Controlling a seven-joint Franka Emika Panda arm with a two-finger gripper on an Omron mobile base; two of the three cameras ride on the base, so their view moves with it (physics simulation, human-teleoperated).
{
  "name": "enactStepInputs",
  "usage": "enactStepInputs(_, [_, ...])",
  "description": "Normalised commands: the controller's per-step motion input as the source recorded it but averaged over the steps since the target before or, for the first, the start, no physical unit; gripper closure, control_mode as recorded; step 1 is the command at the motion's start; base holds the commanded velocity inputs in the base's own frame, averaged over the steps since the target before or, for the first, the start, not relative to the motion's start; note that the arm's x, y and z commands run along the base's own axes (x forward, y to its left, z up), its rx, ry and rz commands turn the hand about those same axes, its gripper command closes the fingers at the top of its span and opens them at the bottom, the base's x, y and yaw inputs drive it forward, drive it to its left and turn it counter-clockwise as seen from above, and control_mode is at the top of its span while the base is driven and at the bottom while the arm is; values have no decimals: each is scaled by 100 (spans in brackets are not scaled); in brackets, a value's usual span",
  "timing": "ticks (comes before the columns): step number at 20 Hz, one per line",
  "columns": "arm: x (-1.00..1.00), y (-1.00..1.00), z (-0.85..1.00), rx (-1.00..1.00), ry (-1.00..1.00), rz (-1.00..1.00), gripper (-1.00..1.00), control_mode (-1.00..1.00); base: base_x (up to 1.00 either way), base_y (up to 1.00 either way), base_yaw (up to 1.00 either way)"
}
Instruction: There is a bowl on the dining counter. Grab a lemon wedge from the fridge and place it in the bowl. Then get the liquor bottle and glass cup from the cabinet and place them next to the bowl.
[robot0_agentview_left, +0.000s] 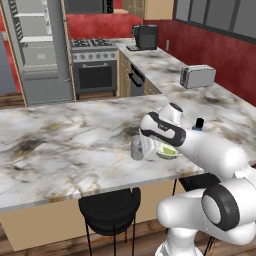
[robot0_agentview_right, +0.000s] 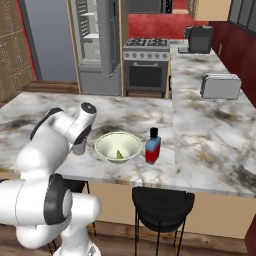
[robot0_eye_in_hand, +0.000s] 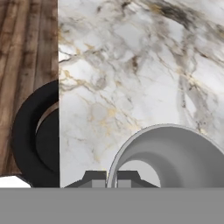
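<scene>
Marbled stone runs across the whole scene as an L-shaped tabletop (robot0_agentview_right: 210, 145), with black stools (robot0_agentview_right: 162, 205) tucked under its near edge and wood floor below.

Nearest, the end effector (robot0_eye_in_hand: 112, 183) is closed on the rim of the glass cup (robot0_eye_in_hand: 175, 153): in the hand view one dark fingertip sits inside the wall and one outside. The cup is held upright just above the stone, close to the near edge, its mouth facing the hand camera. From the left base view the cup (robot0_agentview_left: 137, 148) sits at about 9 o'clock of the bowl (robot0_agentview_left: 167, 151), just beside it, though whether they touch cannot be told.

The bowl (robot0_agentview_right: 118, 147) already holds the lemon wedge (robot0_agentview_right: 119, 154). The liquor bottle (robot0_agentview_right: 153, 146) stands upright at 3 o'clock of the bowl in the right base view, just beside it.

Judgement: the cup is not yet placed, so the coming move turns on keeping hold of the rim and moving the cup on before lowering and releasing it; a sideways pull toward 3 o'clock risks knocking the bowl.

Farther back stand a toaster (robot0_agentview_right: 220, 86), a coffee machine (robot0_agentview_right: 199, 39), the stove (robot0_agentview_right: 146, 62), and the fridge (robot0_agentview_right: 97, 45), its door open.
</scene>
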Motion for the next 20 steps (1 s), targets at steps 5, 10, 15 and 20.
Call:
enactStepInputs(5, [20,4,-15,0,7,-3,100,-100,0,0,0])
enactStepInputs(10, [15,11,-14,0,0,0,100,-100,0,0,0])
enactStepInputs(15, [9,12,-19,-3,0,0,100,-100,0,0,0])
enactStepInputs(20, [14,10,-19,-3,0,0,100,-100,0,0,0])
